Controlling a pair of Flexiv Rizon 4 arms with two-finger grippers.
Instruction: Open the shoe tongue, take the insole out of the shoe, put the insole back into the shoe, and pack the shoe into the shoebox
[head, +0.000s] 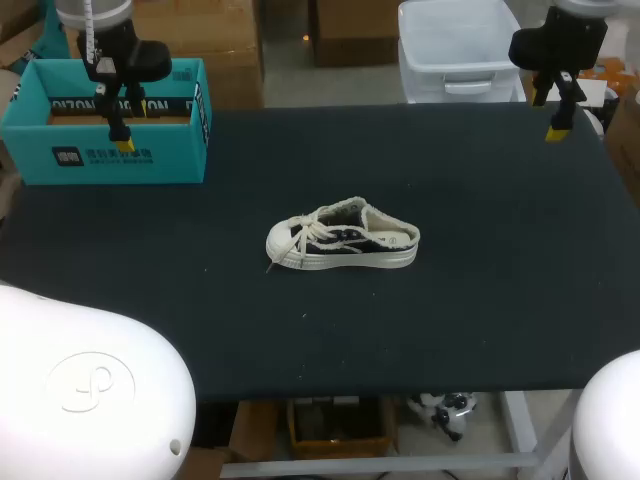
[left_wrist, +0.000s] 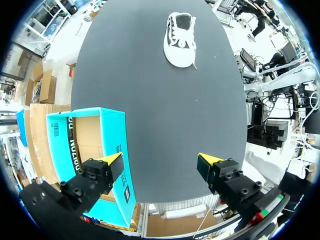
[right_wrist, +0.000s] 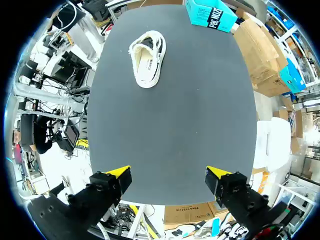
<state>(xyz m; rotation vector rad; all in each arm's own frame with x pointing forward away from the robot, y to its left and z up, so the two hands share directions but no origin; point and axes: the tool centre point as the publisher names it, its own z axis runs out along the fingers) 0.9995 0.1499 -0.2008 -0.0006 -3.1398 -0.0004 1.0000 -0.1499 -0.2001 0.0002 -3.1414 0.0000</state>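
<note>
A white and dark canvas shoe (head: 343, 240) with white laces lies on its sole in the middle of the black table, toe toward the left. The teal shoebox (head: 110, 120) stands open at the back left corner. My left gripper (head: 123, 128) hangs open above the box's opening. My right gripper (head: 557, 118) hangs open over the back right corner, far from the shoe. In the left wrist view the shoe (left_wrist: 181, 37) lies far ahead of the open gripper (left_wrist: 161, 167), with the shoebox (left_wrist: 95, 150) under one finger. The right wrist view has the shoe (right_wrist: 147, 57) and shoebox (right_wrist: 211, 13) far ahead of its gripper (right_wrist: 169, 178).
The black table (head: 480, 300) is bare around the shoe. A white plastic bin (head: 460, 50) stands just behind the table's back edge near my right arm.
</note>
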